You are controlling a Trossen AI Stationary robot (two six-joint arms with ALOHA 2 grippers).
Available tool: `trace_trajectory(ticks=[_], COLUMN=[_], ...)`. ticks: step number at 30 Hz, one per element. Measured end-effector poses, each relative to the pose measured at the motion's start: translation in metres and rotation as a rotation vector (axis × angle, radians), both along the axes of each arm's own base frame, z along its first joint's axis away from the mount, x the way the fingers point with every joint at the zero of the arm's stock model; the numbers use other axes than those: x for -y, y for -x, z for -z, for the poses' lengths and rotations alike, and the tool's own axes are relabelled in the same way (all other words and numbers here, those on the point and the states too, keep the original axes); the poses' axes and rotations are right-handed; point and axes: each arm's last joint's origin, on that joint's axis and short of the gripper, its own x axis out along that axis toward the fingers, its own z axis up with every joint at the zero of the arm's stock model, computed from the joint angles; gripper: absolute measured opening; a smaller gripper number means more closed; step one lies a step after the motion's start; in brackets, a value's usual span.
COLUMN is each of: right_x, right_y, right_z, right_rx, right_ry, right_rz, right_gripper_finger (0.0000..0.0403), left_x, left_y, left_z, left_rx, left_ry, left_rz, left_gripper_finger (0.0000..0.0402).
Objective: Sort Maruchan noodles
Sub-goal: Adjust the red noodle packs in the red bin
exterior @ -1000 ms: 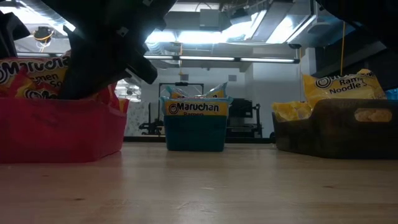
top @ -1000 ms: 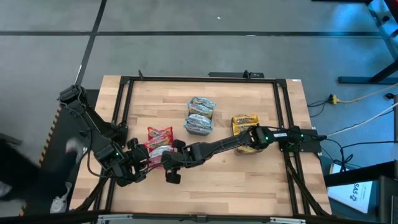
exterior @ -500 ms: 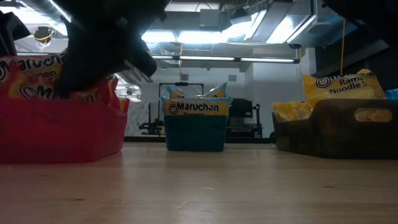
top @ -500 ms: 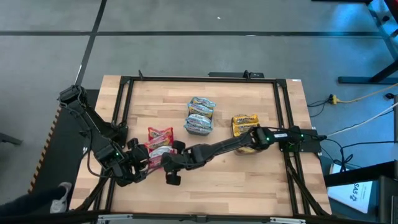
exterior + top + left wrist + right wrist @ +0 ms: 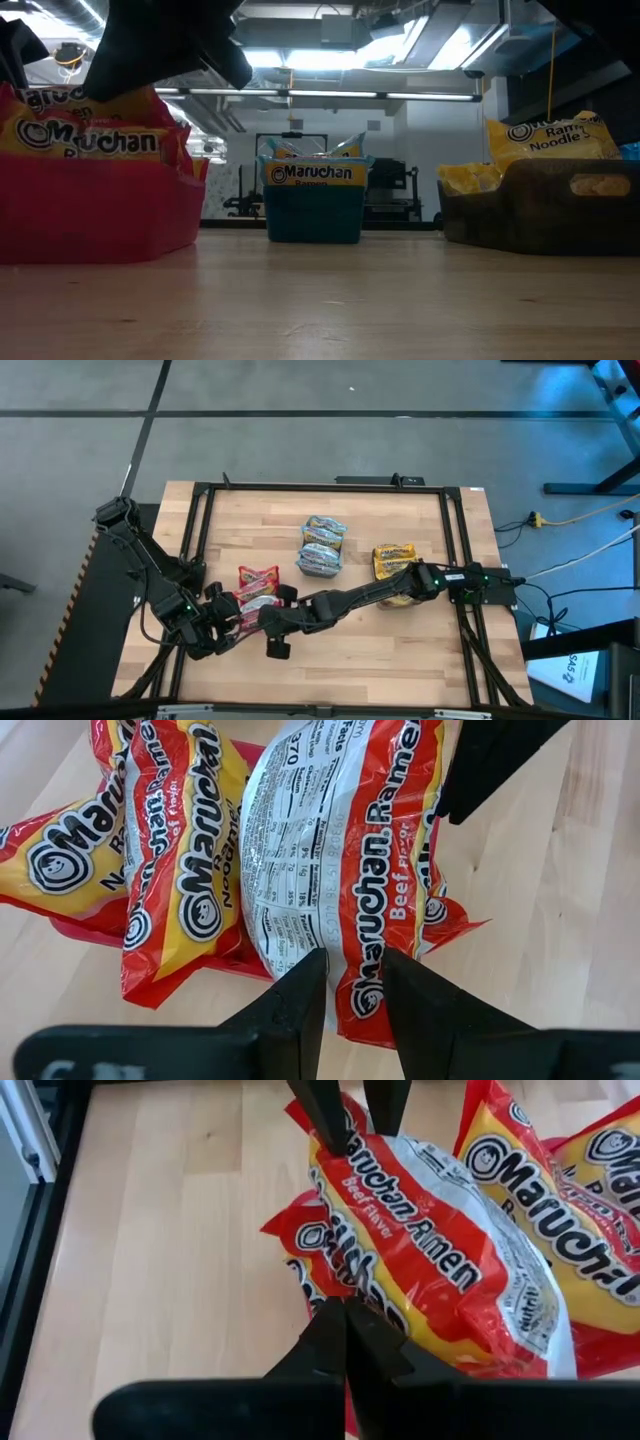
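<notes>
A red Maruchan noodles packet point(image 5: 330, 850) lies across the top of other red packets point(image 5: 170, 860) in the pink bin point(image 5: 100, 215) at the table's near left. My left gripper point(image 5: 355, 995) has the packet's near-left end and my right gripper point(image 5: 345, 1335) is shut and empty beside its long edge; in the high view they meet over the bin, my left gripper point(image 5: 231, 619) and my right gripper point(image 5: 264, 617). Light-blue packets point(image 5: 322, 546) fill the teal bin point(image 5: 313, 215) and yellow packets point(image 5: 392, 558) the grey bin point(image 5: 540, 210). My left gripper pinches the red packet's end seam point(image 5: 345, 955) between its two fingers, coming slanting down from the table's near left. The packet stretches away from the fingers, resting on the other red packets. My right gripper is shut on nothing beside the packet's long edge, slanting down from the right.
The right arm point(image 5: 380, 592) reaches across the table's middle, passing beside the grey bin. Bare wood lies along the near edge point(image 5: 400, 670) and the far left point(image 5: 250, 520). A black frame point(image 5: 200, 530) borders the tabletop.
My right gripper has risen a little over the pink bin, staying shut. In the low view the red packet has come up and tipped so that its label shows above the bin's rim. My left gripper has kept still.
</notes>
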Motion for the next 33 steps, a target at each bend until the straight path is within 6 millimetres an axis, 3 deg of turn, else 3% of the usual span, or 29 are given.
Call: trace_trajectory(ticks=[11, 24, 33], right_x=[-0.006, -0.004, 0.007], right_y=[0.001, 0.002, 0.001], right_z=[-0.001, 0.002, 0.005], right_rx=[0.012, -0.025, -0.046], right_ry=[-0.014, -0.01, 0.006], right_rz=[-0.011, -0.017, 0.01], right_gripper_finger=[0.0008, 0.01, 0.0095], left_x=[0.0, 0.0, 0.0], left_y=[0.0, 0.0, 0.0], left_z=[0.0, 0.0, 0.0], left_rx=[0.003, 0.004, 0.006], left_ry=[-0.003, -0.001, 0.002], left_rz=[-0.002, -0.005, -0.006], left_gripper_finger=[0.0095, 0.0095, 0.0095])
